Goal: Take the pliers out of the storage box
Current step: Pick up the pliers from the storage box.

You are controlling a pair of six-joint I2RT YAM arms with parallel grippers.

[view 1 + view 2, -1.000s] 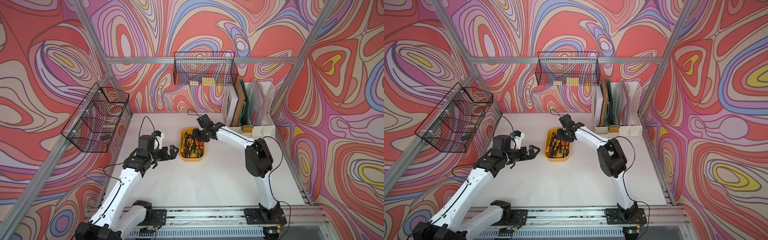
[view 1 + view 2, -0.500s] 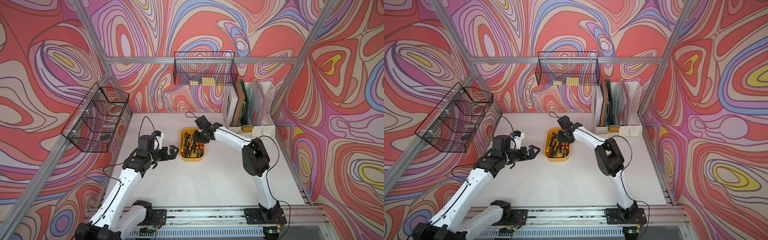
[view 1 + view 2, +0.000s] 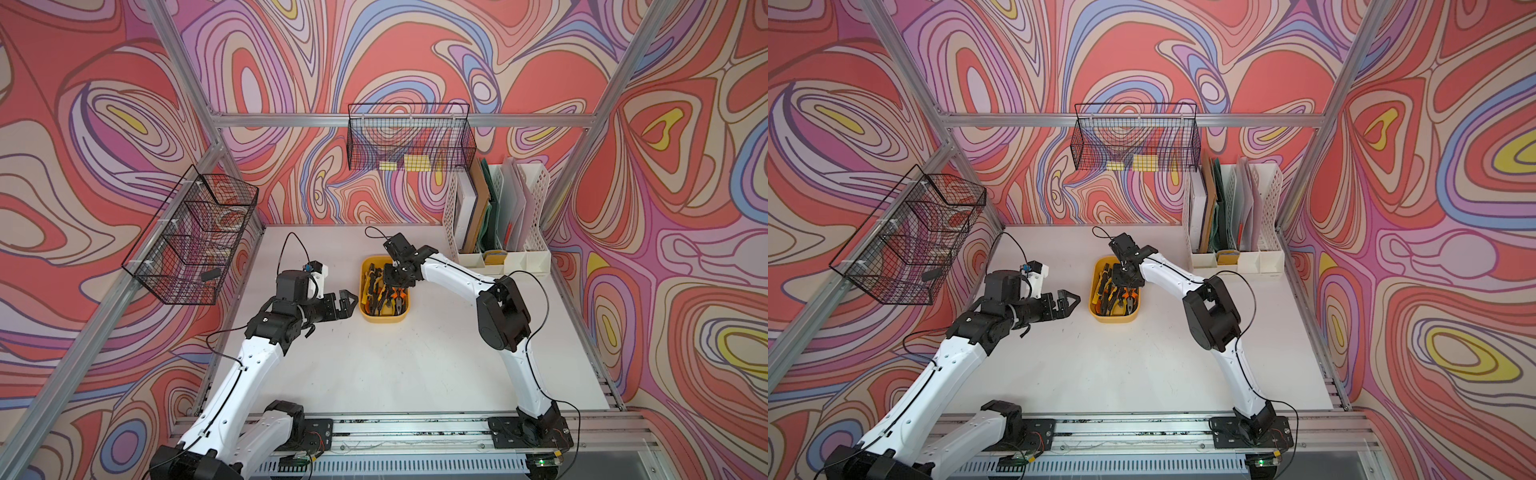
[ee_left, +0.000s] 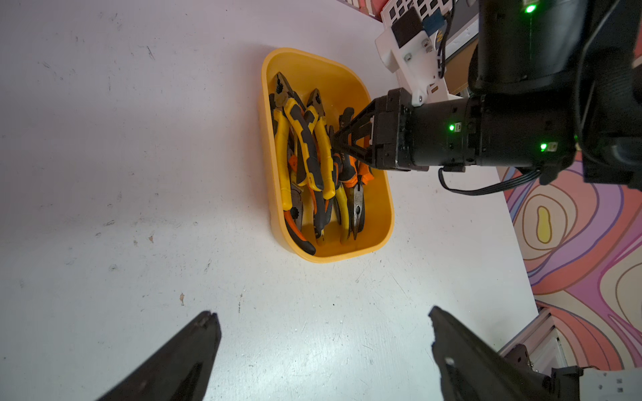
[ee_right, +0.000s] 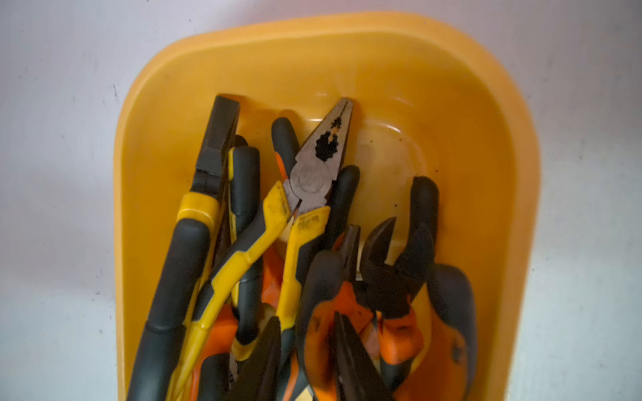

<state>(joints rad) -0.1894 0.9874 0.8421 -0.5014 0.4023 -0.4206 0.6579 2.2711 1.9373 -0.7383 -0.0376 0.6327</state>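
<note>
The yellow storage box (image 3: 384, 319) (image 3: 1115, 320) sits mid-table with several pliers (image 3: 379, 291) (image 4: 305, 156) (image 5: 319, 166) piled in it, yellow-and-black and orange-and-black handled. My right gripper (image 3: 395, 286) (image 4: 333, 147) (image 5: 305, 319) reaches down into the box from the far right. Its two fingers are closing around an orange-and-black plier handle. My left gripper (image 3: 351, 301) (image 3: 1075, 301) (image 4: 320, 312) hovers just left of the box, open and holding nothing.
A black wire basket (image 3: 195, 241) hangs on the left frame and another (image 3: 409, 143) on the back rail. A white file rack (image 3: 496, 216) with folders stands at the back right. Bare white table (image 3: 395, 374) lies in front of the box.
The right gripper has dipped further into the box and its fingers have closed in around a handle. The left arm has stayed still and open.
</note>
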